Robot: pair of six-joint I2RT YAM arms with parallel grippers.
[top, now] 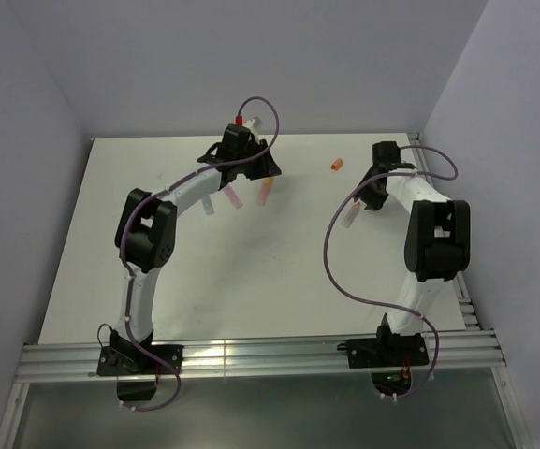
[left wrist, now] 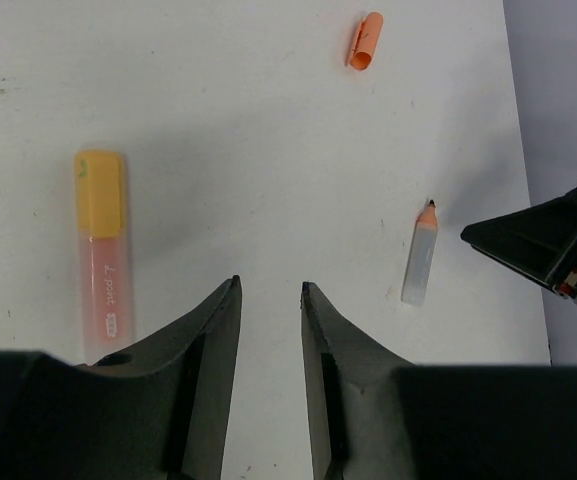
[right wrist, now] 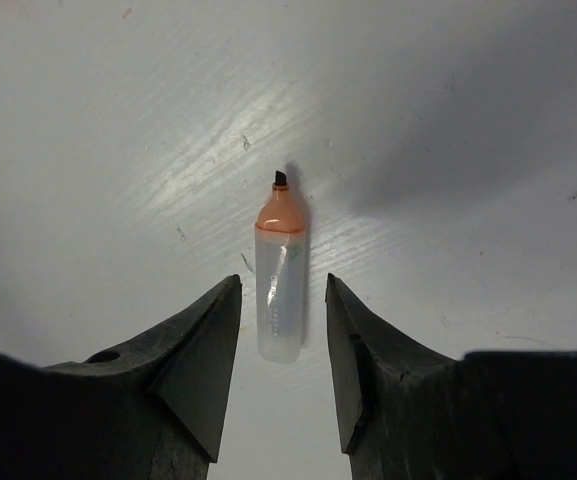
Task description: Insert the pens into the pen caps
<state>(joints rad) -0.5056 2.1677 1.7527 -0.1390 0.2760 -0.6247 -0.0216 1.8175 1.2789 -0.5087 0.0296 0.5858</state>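
Note:
A whitish pen (right wrist: 280,275) with an orange tip lies on the table, below my open right gripper (right wrist: 283,282). It also shows in the top view (top: 351,217) under my right gripper (top: 365,200), and in the left wrist view (left wrist: 421,255). A loose orange cap (top: 336,166) lies further back and shows in the left wrist view (left wrist: 365,41). My left gripper (left wrist: 269,285) is open and empty above bare table. A pink pen with a yellow-orange cap on it (left wrist: 101,250) lies to its left.
In the top view my left gripper (top: 268,168) is at the far centre. A pale blue pen (top: 208,204), a pink pen (top: 235,197) and the orange-capped one (top: 266,192) lie beside it. Walls close in at the back and sides.

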